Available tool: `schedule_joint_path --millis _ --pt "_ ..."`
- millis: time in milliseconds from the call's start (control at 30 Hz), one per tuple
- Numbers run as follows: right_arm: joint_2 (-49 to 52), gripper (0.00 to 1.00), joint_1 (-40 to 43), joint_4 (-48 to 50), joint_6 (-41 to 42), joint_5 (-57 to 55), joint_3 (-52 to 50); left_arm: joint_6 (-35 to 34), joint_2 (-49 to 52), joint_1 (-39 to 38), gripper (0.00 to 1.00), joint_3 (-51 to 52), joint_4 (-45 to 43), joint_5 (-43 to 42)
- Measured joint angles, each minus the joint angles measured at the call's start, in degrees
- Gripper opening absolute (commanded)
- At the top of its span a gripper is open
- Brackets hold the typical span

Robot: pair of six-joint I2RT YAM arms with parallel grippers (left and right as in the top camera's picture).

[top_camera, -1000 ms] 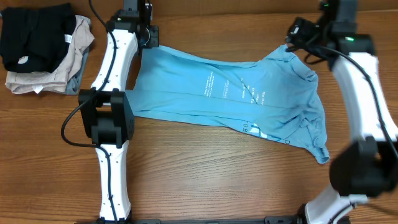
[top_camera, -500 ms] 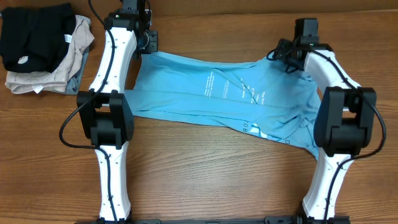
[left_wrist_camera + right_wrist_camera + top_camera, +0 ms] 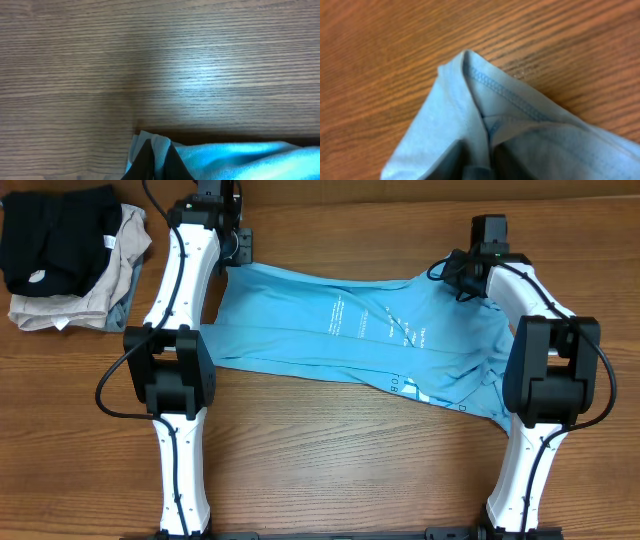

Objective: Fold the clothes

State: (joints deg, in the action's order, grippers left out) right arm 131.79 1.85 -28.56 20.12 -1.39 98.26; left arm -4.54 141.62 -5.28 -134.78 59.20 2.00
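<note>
On the table (image 3: 330, 470), the shirt (image 3: 300, 320) lies spread across the middle, its length running from one arm to the other. It is flat for the most part but rumpled and creased at the right end. Its lettering (image 3: 375, 325) faces up, so it looks laid out for a first fold, with no fold made yet. A pile (image 3: 60, 255) of other garments sits well apart at the far left corner, out of the working area.

Both arms reach to the far edge of the shirt, one at each end. A hold there would let the edge be lifted evenly and carried toward the near side.

The left gripper (image 3: 238, 248) has its fingers together on the far left corner, and its wrist view shows blue cloth pinched between them.

The right gripper (image 3: 462, 272) sits at the far right edge. Its wrist view shows the cloth tented up into the fingers, which are closing just behind a stitched hem (image 3: 505, 92). That looks like the start of a grip on the seam, where the fabric is firmest.
</note>
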Motion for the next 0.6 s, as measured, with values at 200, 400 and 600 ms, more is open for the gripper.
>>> schedule_joint_path --millis 200,400,600 --pt "-0.8 0.04 0.0 -0.5 0.6 0.1 0.0 0.0 0.0 0.0 0.04 0.0 -0.3 0.4" --pt "-7.6 0.04 0.2 -7.3 0.6 0.1 0.0 0.0 0.0 0.0 0.04 -1.5 0.9 0.9" --pt "-21.4 0.04 1.7 -23.6 0.9 1.1 0.0 0.0 -0.1 0.0 0.04 -9.4 9.9 4.6"
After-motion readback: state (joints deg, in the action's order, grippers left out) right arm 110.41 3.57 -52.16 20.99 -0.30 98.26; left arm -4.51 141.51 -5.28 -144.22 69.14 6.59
